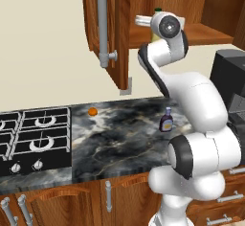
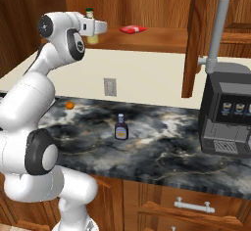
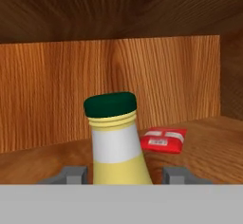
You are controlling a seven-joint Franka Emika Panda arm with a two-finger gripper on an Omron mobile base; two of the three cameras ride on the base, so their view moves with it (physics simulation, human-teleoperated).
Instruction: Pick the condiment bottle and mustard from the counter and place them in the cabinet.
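Note:
The mustard (image 3: 116, 147), a yellow bottle with a dark green cap, stands upright between my fingertips (image 3: 73, 174), and my gripper (image 3: 126, 174) is shut on it. From the right base view my gripper (image 2: 95, 28) holds the mustard (image 2: 90, 29) at the left end of the open cabinet's shelf (image 2: 157, 40); whether it touches the shelf I cannot tell. The condiment bottle (image 1: 166, 120) (image 2: 121, 127), dark with a bluish cap, stands upright on the marble counter (image 1: 119, 143) (image 2: 166, 142), well below the gripper.
A red packet (image 3: 163, 140) (image 2: 132, 29) lies on the shelf right of the mustard. The open cabinet door (image 1: 112, 33) with its grey bar handle (image 1: 102, 24) hangs to the left. An orange ball (image 1: 93, 110), a stove (image 1: 36, 134) and a coffee machine (image 2: 228, 112) share the counter.

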